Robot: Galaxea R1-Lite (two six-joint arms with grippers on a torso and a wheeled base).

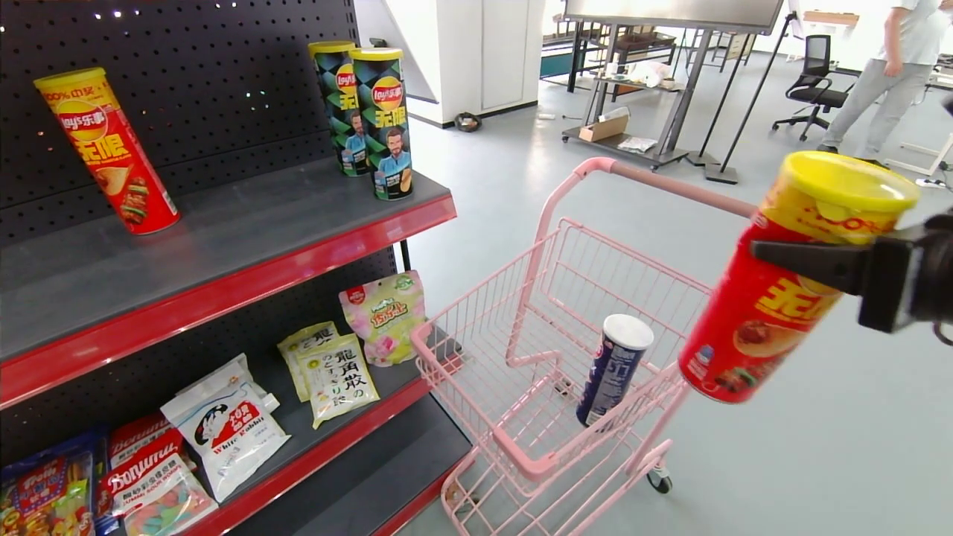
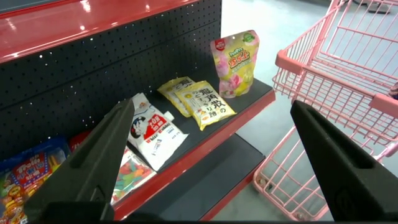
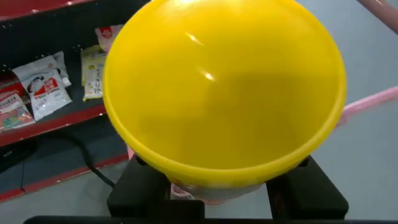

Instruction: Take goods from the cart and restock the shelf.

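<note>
Right gripper [image 1: 819,269]: clamped on red chip can [image 1: 774,313], tilted, raised just right of pink cart [image 1: 555,223].
Left gripper [image 2: 212,109]: fingers [image 2: 106,155] apart, facing lower shelf [image 2: 249,107].
Blue can [image 1: 615,368]: leaning inside pink cart.
Top shelf [image 1: 223,238]: three chip cans [image 1: 383,123].

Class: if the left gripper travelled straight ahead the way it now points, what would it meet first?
Probably the yellow sachets on the lower shelf, framed between the open fingers of the left gripper; depth is unclear.

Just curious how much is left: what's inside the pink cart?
One blue can leans in the cart; the held red can hides part of its right side.
</note>
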